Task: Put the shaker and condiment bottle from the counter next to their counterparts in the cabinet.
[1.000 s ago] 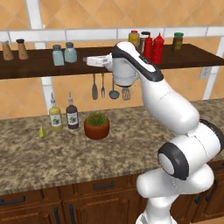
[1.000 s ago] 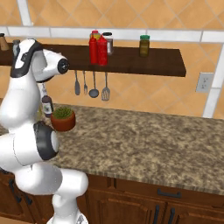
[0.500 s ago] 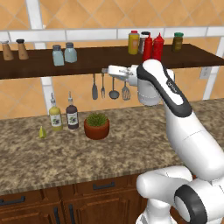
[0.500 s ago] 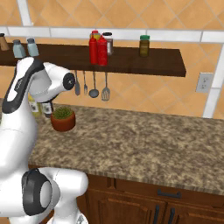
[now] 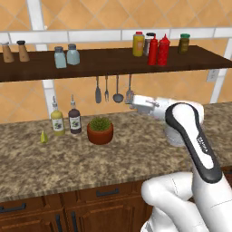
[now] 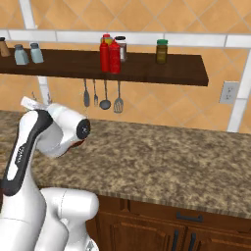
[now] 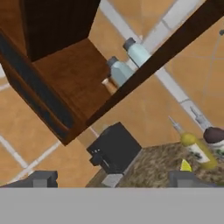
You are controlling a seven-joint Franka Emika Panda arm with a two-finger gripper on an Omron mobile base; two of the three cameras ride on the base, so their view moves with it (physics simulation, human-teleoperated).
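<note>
The arm has swung down off the cabinet point(image 5: 113, 63), its gripper point(image 5: 132, 101) apparently empty-handed with jaws spread, since both shakers point(image 5: 66, 55) and red bottles point(image 5: 158, 50) already stand paired there.

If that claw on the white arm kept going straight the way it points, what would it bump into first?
Probably the black boxy object on the speckled granite counter, which sits dead ahead of the open gripper. Depth is hard to judge.
</note>
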